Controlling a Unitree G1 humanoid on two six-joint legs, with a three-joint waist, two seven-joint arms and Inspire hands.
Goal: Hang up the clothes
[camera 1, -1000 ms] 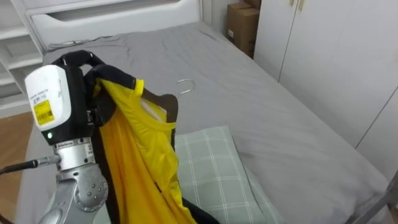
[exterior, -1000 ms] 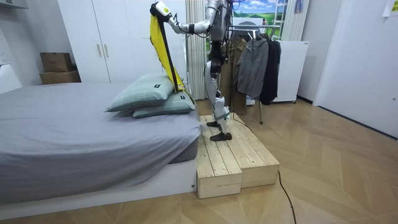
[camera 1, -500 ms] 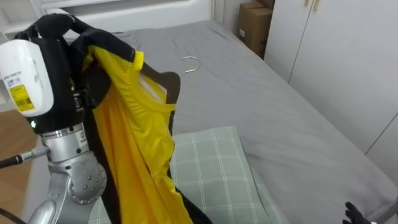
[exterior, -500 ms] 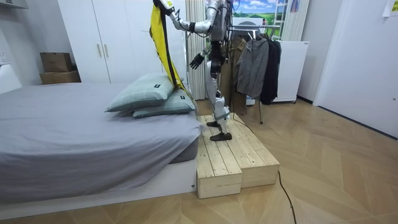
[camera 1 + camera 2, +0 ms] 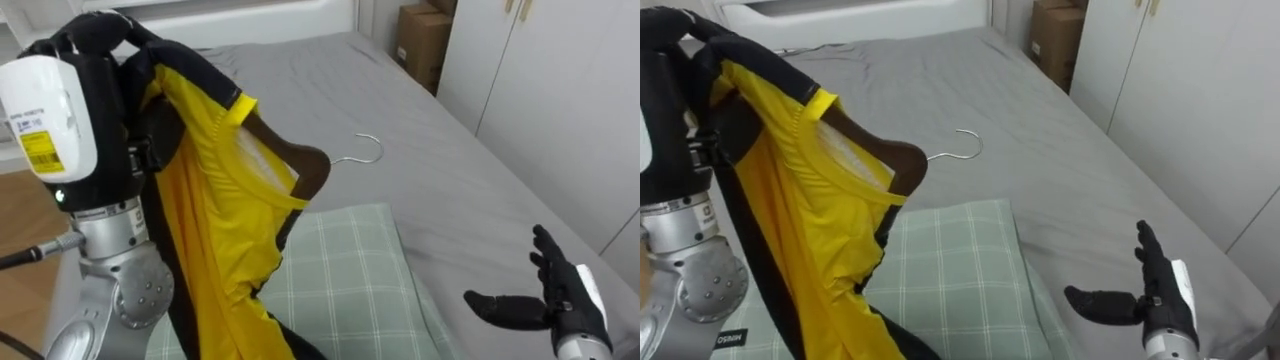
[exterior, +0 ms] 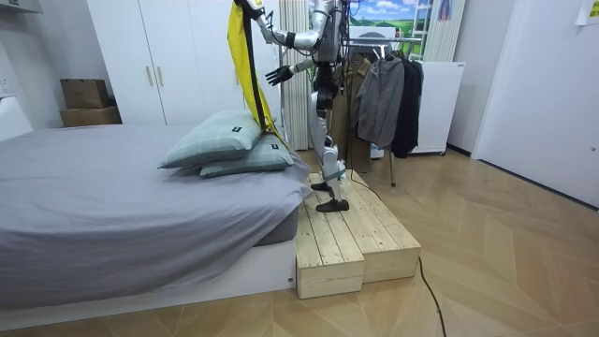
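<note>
Our left hand [image 5: 60,110] clenches the yellow shirt [image 5: 210,230] by its shoulder, high at ten o'clock, draped on its wooden hanger [image 5: 300,165]; our right hand [image 5: 555,300], fingers spread at four o'clock, should take the hook [image 5: 368,150] and level it above the pillow [image 5: 340,270].

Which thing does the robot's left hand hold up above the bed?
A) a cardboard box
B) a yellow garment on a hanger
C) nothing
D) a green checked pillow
B: the left hand has its fingers curled round the yellow garment, which sits on a brown hanger.
</note>
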